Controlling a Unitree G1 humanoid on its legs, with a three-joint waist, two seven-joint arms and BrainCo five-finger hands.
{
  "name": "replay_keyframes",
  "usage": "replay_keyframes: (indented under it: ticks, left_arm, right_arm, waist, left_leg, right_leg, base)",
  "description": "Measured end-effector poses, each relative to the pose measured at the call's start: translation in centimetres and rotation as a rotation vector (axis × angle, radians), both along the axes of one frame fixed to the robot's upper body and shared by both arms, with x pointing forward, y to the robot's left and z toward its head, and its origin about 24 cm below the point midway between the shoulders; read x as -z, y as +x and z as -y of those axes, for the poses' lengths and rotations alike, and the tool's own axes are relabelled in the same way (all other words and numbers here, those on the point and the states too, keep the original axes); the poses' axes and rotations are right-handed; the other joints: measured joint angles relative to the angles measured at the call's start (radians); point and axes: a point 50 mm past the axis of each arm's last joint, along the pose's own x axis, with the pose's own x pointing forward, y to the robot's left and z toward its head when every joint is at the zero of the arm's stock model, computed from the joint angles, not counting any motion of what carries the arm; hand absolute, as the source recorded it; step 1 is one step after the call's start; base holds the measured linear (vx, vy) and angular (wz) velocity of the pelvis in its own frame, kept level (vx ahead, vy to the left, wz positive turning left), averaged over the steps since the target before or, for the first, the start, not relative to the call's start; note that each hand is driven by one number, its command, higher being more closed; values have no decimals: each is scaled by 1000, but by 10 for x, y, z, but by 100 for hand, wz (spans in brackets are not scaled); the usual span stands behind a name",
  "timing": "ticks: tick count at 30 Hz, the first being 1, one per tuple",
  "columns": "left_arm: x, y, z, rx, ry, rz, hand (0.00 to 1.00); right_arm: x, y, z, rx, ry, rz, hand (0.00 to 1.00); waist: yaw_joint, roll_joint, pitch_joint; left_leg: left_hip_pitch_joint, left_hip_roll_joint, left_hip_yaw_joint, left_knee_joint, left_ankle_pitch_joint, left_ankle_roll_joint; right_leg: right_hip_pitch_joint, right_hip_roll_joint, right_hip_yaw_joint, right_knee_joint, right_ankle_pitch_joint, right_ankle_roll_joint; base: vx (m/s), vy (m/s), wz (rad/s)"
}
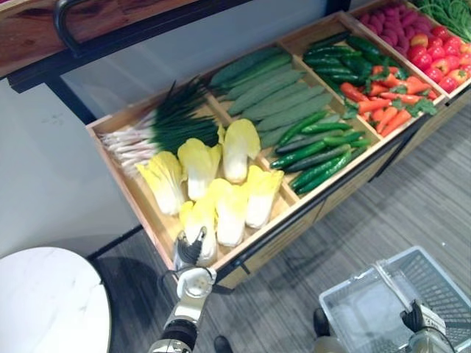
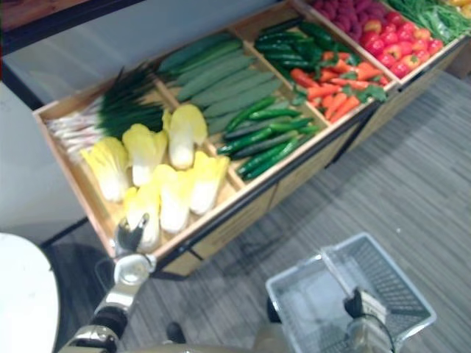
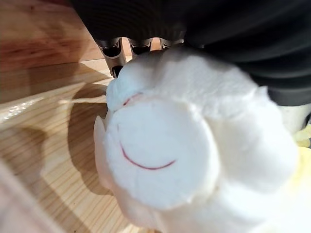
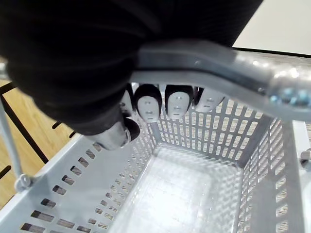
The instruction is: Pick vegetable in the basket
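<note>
- A long wooden stand (image 1: 298,219), split into compartments, is running from the left up to the far right.
- A round white table (image 1: 44,301) is standing at the near left, beside the stand.
- A grey mesh basket (image 2: 390,283) is hanging over the floor at the near right, well apart from the stand, with nothing in it.
- Long pale green gourds (image 1: 272,95) are lying at the back of the middle compartment; scallions (image 1: 158,125) are lying at the back of the left one.
- Cabbages (image 1: 239,151), yellow-leaved with white bases, are lying in the left compartment, in front of the scallions.
- Green peppers (image 1: 316,151), carrots (image 1: 383,103) and tomatoes (image 1: 434,62) are lying in the compartments further right.
- The nearest cabbage (image 1: 200,220) is lying in the front corner of its compartment, against the rim.
- The left hand (image 1: 189,250) is reaching over that rim and pressing against this cabbage's white base; whether it is gripping cannot be told.
- The right hand (image 1: 421,316) is curling its fingers (image 4: 177,102) round the basket's handle (image 4: 218,65), carrying it.
</note>
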Motion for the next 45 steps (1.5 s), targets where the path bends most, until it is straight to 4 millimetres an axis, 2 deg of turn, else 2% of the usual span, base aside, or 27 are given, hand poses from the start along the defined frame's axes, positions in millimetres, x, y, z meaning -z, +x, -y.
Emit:
replay_keyframes:
  ticks: [10, 17, 33, 40, 45]
  left_arm:
    - [2, 0, -6, -60, -42, -6, 100]
    - [-1, 1, 5, -37, -80, 15, 100]
    - [-16, -5, 7, 30, -97, 82, 100]
    - [-14, -21, 7, 43, -95, 71, 100]
    - [-19, -28, 6, 44, -97, 94, 100]
  right_arm:
    - [1, 1, -2, -9, 3, -8, 100]
    - [2, -2, -1, 0, 1, -18, 100]
    - [5, -11, 1, 74, 29, -24, 100]
    - [8, -19, 0, 100, 38, -36, 100]
    - [8, -21, 2, 117, 38, -31, 100]
  waist:
    - [-2, -3, 2]
    - [-2, -6, 4]
    - [-2, -5, -2]
    - [-1, -4, -31]
    - [2, -4, -33]
  left_leg:
    - [24, 3, -16, 0, -2, -3]
    - [24, 3, -52, 0, -1, -1]
    - [26, 3, -74, 0, 2, 2]
    - [26, 3, -76, 0, 3, 4]
    - [26, -1, -83, 0, 7, 9]
  right_leg:
    - [32, 2, -15, -3, 0, 0]
    - [57, -2, -50, -4, -1, 0]
    - [73, -4, -82, 1, -1, 0]
    - [73, -5, -84, 4, -1, -1]
    - [73, -9, -88, 12, -2, -1]
  base:
    - [13, -8, 0]
    - [-6, -6, 12]
    - [1, -2, 4]
    - [0, 0, 0]
    - [-24, -2, 3]
